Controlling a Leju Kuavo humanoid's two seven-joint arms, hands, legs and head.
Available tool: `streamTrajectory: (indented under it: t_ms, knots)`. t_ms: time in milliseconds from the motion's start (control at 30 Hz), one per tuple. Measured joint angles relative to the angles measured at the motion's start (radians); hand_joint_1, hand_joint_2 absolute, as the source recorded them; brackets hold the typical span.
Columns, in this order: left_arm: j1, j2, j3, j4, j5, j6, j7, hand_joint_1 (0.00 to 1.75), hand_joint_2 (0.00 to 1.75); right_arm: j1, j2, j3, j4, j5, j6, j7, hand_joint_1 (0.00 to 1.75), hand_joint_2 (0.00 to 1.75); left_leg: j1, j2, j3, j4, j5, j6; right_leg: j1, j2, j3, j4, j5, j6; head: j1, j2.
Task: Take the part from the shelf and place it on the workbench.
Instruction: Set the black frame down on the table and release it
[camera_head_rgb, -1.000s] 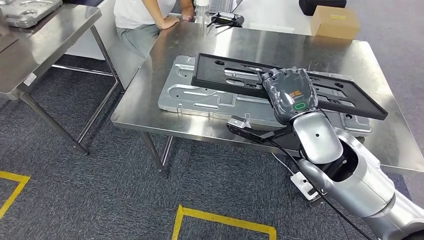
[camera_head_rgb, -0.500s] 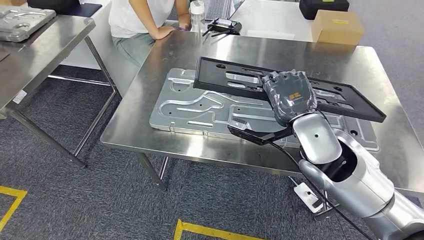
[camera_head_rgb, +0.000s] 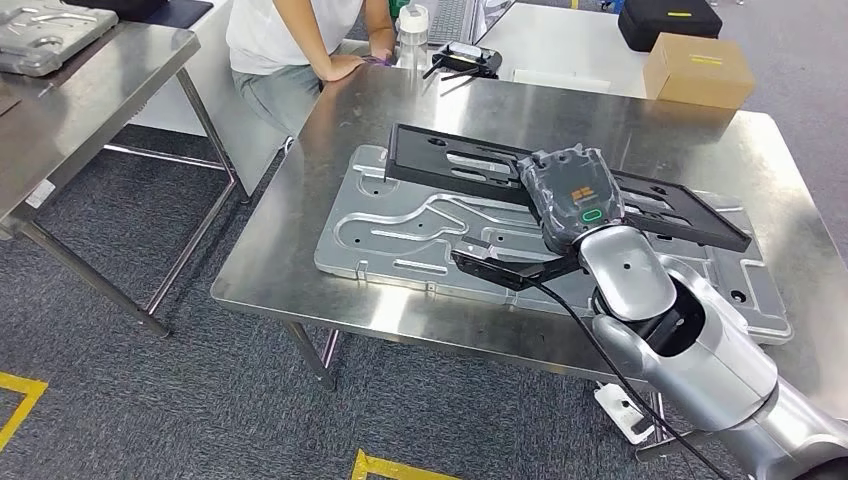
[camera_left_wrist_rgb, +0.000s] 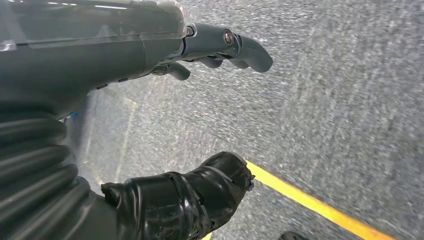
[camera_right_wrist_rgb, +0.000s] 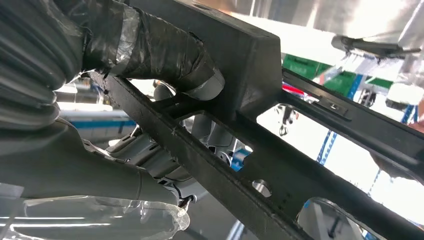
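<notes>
The part is a long flat black frame (camera_head_rgb: 455, 160) with cut-outs. My right hand (camera_head_rgb: 572, 192) grips it near its middle and holds it a little above the steel workbench (camera_head_rgb: 270, 240), over a large silver stamped metal panel (camera_head_rgb: 400, 225) lying there. In the right wrist view the thumb (camera_right_wrist_rgb: 165, 50) wraps over a bar of the black frame (camera_right_wrist_rgb: 280, 175). My left hand (camera_left_wrist_rgb: 165, 125) hangs over grey carpet, its fingers apart and holding nothing.
A person (camera_head_rgb: 290, 40) leans on the workbench's far edge beside a bottle (camera_head_rgb: 412, 30) and a black device (camera_head_rgb: 465, 58). A cardboard box (camera_head_rgb: 698, 70) stands at the far right. Another steel table (camera_head_rgb: 90, 90) with a metal panel (camera_head_rgb: 50, 25) is at left. Yellow floor tape (camera_head_rgb: 395, 468) runs below.
The view has shifted between frames. My right hand has carried the black frame a little farther in over the silver panel and the workbench, still gripping it.
</notes>
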Motion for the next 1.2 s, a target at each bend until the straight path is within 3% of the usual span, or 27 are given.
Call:
streamTrajectory:
  t_ms: [33, 100, 200, 233, 467, 667, 967, 1100, 1167, 1200]
  knots:
    - [-0.001, 0.0, -0.001, 0.0, 0.0, -0.003, -0.006, 0.0, 1.75, -0.001, 0.0, -0.003, 0.019, -0.006, -0.01, -0.001, 1.75, 1.75, -0.001, -0.001, -0.001, 0.001, -0.001, -0.005, 0.003, -0.001, 0.014, -0.049, 0.018, -0.005, 0.0, 0.0]
    - [-0.001, 0.001, -0.002, 0.0, 0.0, -0.009, -0.02, 0.0, 1.75, -0.002, 0.0, -0.01, 0.065, -0.016, -0.033, -0.006, 1.75, 1.75, -0.003, -0.003, -0.008, 0.004, -0.002, -0.015, 0.006, -0.001, 0.023, -0.085, 0.033, -0.015, -0.001, 0.0]
    - [0.003, 0.002, -0.002, 0.0, 0.0, -0.013, -0.03, 0.0, 1.75, -0.003, 0.0, -0.021, 0.138, -0.024, -0.062, -0.012, 1.75, 1.75, -0.005, -0.004, -0.013, 0.008, -0.001, 0.003, 0.006, 0.0, 0.027, -0.086, 0.053, -0.016, -0.005, 0.0]
    - [0.002, 0.002, -0.002, 0.0, 0.0, -0.014, -0.031, 0.0, 1.75, -0.004, 0.0, -0.024, 0.161, -0.026, -0.068, -0.014, 1.75, 1.75, -0.005, -0.004, -0.01, 0.004, 0.0, 0.01, 0.007, 0.0, 0.026, -0.086, 0.053, -0.015, -0.006, 0.0]
    - [0.0, 0.009, -0.002, 0.0, 0.001, -0.024, -0.039, 0.0, 1.75, -0.009, 0.004, -0.033, 0.304, -0.041, -0.084, -0.021, 1.75, 1.75, -0.005, -0.005, -0.004, -0.01, 0.005, 0.002, 0.007, 0.001, 0.024, -0.086, 0.051, -0.024, -0.006, 0.0]
    - [0.001, 0.01, -0.003, 0.0, 0.001, -0.032, -0.039, 0.0, 1.75, -0.033, 0.013, -0.042, 0.465, -0.039, -0.134, -0.042, 1.75, 1.75, -0.005, -0.006, -0.004, -0.015, 0.007, -0.016, 0.007, -0.001, 0.023, -0.085, 0.05, -0.026, -0.006, 0.0]
    - [0.0, 0.011, -0.008, 0.0, 0.001, -0.032, -0.036, 0.0, 1.75, -0.06, 0.041, -0.043, 0.606, 0.016, -0.147, -0.056, 1.75, 1.75, -0.005, -0.006, -0.005, -0.015, 0.006, -0.021, 0.006, -0.001, 0.023, -0.086, 0.05, -0.026, -0.005, 0.0]
    - [-0.001, 0.011, -0.008, 0.0, 0.001, -0.03, -0.037, 0.0, 1.75, -0.064, 0.066, -0.035, 0.639, 0.048, -0.148, -0.073, 0.0, 0.0, -0.005, -0.006, -0.005, -0.015, 0.005, -0.022, 0.005, -0.001, 0.023, -0.087, 0.05, -0.026, -0.005, 0.0]
    - [-0.001, 0.011, -0.008, 0.0, 0.001, -0.028, -0.037, 0.0, 1.75, -0.064, 0.086, -0.026, 0.659, 0.069, -0.149, -0.091, 0.0, 0.0, -0.005, -0.006, -0.005, -0.015, 0.005, -0.022, 0.005, 0.0, 0.023, -0.087, 0.05, -0.026, -0.005, 0.0]
    - [-0.001, 0.011, -0.008, 0.0, 0.001, -0.026, -0.036, 0.0, 1.31, -0.063, 0.097, -0.02, 0.668, 0.078, -0.149, -0.1, 0.0, 0.0, -0.005, -0.006, -0.005, -0.014, 0.005, -0.022, 0.005, 0.0, 0.023, -0.087, 0.05, -0.026, -0.005, 0.0]
